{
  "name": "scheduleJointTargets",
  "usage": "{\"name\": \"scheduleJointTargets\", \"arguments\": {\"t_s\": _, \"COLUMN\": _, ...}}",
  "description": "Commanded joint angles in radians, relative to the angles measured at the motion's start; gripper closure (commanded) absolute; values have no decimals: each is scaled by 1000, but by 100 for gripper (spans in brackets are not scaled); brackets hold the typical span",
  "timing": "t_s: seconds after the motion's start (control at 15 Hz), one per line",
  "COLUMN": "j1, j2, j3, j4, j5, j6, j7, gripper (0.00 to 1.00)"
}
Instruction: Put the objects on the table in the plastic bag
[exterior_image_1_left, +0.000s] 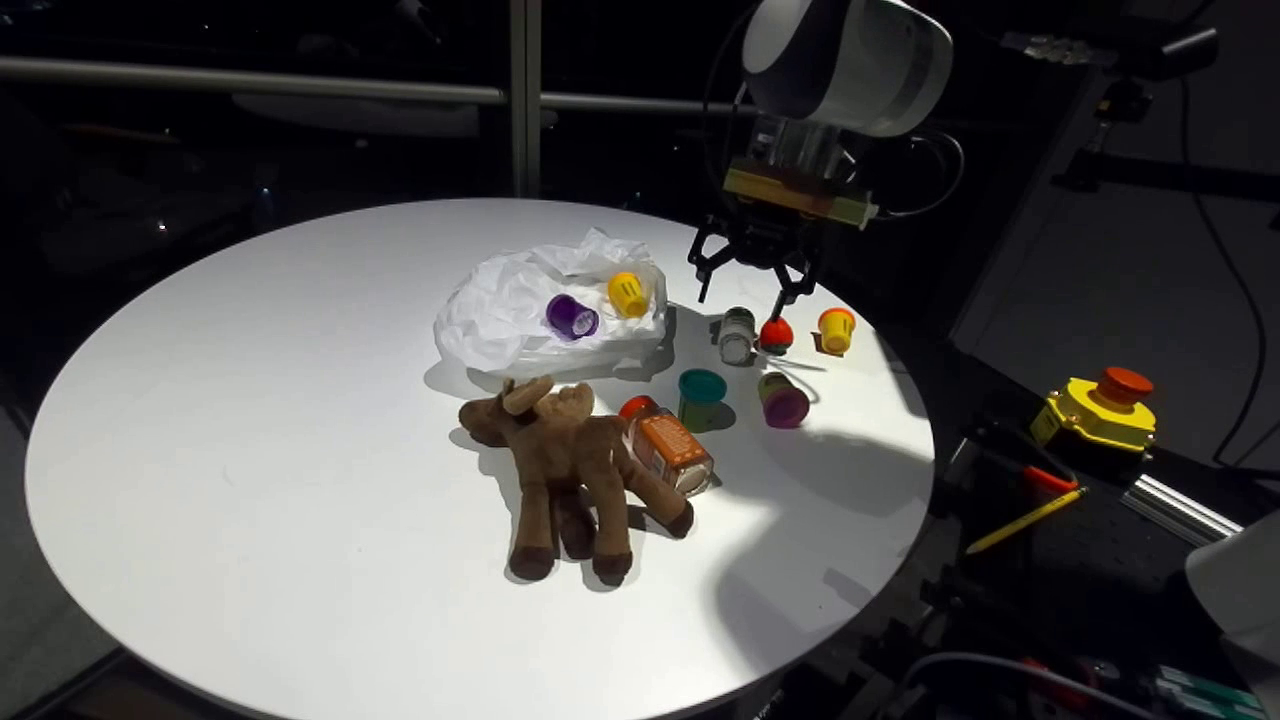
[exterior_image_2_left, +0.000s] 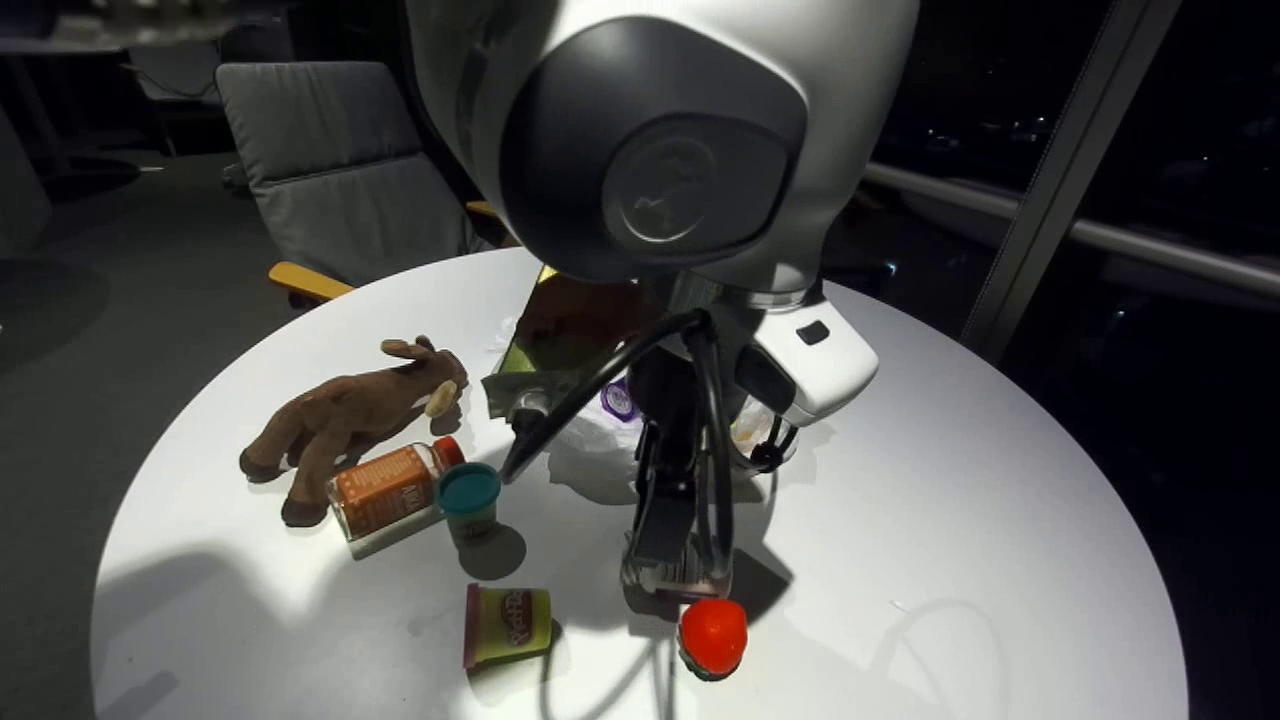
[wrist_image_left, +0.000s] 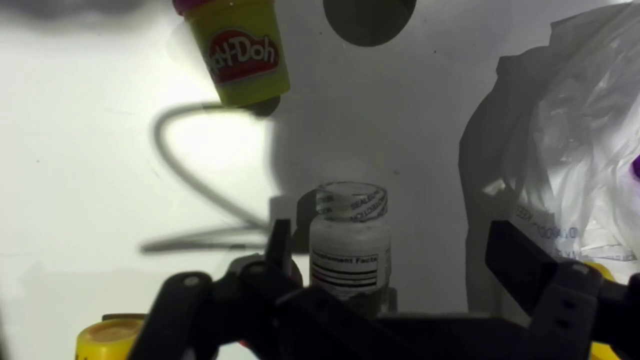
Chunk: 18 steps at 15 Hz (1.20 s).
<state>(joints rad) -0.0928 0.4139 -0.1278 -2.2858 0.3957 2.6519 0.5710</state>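
The black, hard-edged fingers (wrist_image_left: 520, 267) stand spread wide and hold nothing; in the wrist view a small pale bottle (wrist_image_left: 350, 239), its neck wrapped in clear printed film, lies between them. On the smooth, round white table (exterior_image_1_left: 250, 450) sits the wrinkled, translucent white plastic bag (exterior_image_1_left: 495, 315), with a tapered purple tub (exterior_image_1_left: 566, 313) and a tapered yellow tub (exterior_image_1_left: 626, 293) within its outline; whether film covers them, I cannot tell. Near the bag is a soft brown plush animal (exterior_image_1_left: 565, 455) with darker feet, and just beside its leg lies a clear bottle with an orange label and red cap (exterior_image_1_left: 670, 448). A tub with a teal lid (exterior_image_1_left: 702, 388) stands upright. A yellow tub with a magenta lid (exterior_image_2_left: 512, 622) lies on its side, and a rounded red toy with a dark green base (exterior_image_2_left: 714, 634) is just beside the small pale bottle, near a yellow tub with an orange rim (exterior_image_1_left: 836, 330).
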Motion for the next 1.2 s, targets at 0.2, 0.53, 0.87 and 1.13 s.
{"name": "scheduleJointTargets", "arguments": {"t_s": 0.2, "j1": 31, "j2": 94, "j3": -42, "j4": 50, "j5": -8, "j6": 40, "j7": 124, "gripper": 0}}
{"name": "scheduleJointTargets", "arguments": {"t_s": 0.53, "j1": 33, "j2": 142, "j3": -41, "j4": 77, "j5": -7, "j6": 75, "j7": 146, "gripper": 34}}
{"name": "scheduleJointTargets", "arguments": {"t_s": 0.87, "j1": 45, "j2": 109, "j3": -54, "j4": 56, "j5": -28, "j6": 72, "j7": 138, "gripper": 73}}
{"name": "scheduleJointTargets", "arguments": {"t_s": 1.13, "j1": 96, "j2": -1, "j3": -95, "j4": 16, "j5": -123, "j6": 81, "j7": 123, "gripper": 72}}
